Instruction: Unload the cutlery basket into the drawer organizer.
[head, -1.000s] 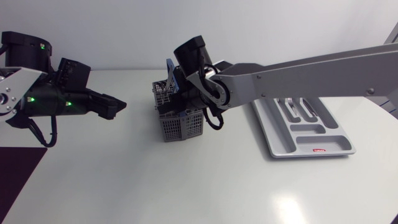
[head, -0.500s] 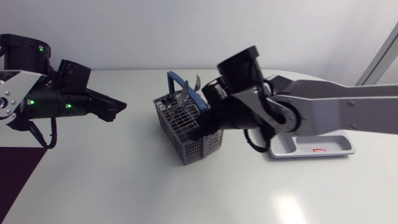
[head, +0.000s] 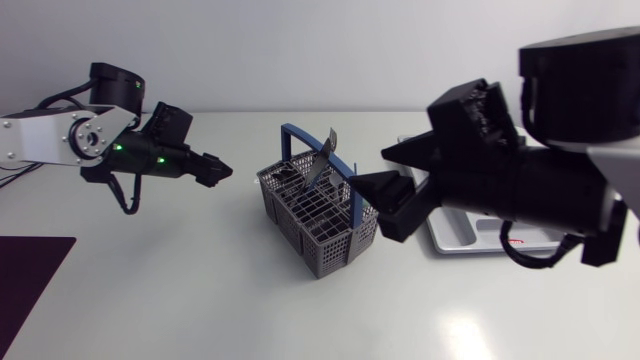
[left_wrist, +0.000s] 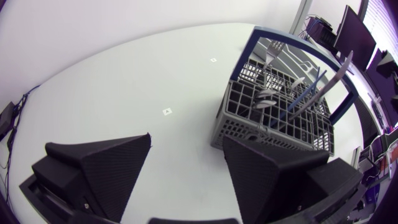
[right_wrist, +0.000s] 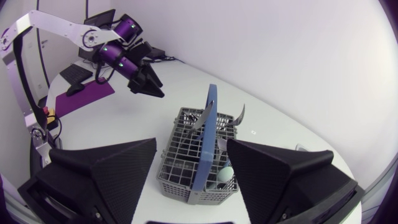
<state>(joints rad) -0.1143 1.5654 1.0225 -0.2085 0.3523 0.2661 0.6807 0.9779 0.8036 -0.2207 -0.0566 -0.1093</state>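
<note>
Right gripper (head: 372, 172), fingers spread and empty, has pulled back right of the cutlery basket (head: 335, 250), which slid nearer. Left gripper (head: 218, 172), likewise spread, advanced. Cutlery (head: 322, 165) stays unloaded; the drawer organizer (head: 468, 236) seems mostly hidden.

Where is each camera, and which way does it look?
Head view: above the table, looking down at the grey plastic cutlery basket with a blue handle; shows left hand and right hand.
Left wrist view: on the left arm, facing the basket; its own black fingers show.
Right wrist view: on the right arm, looking down on the basket; its own fingers and the left hand show.
Both wrist views see the basket from opposite sides.
</note>
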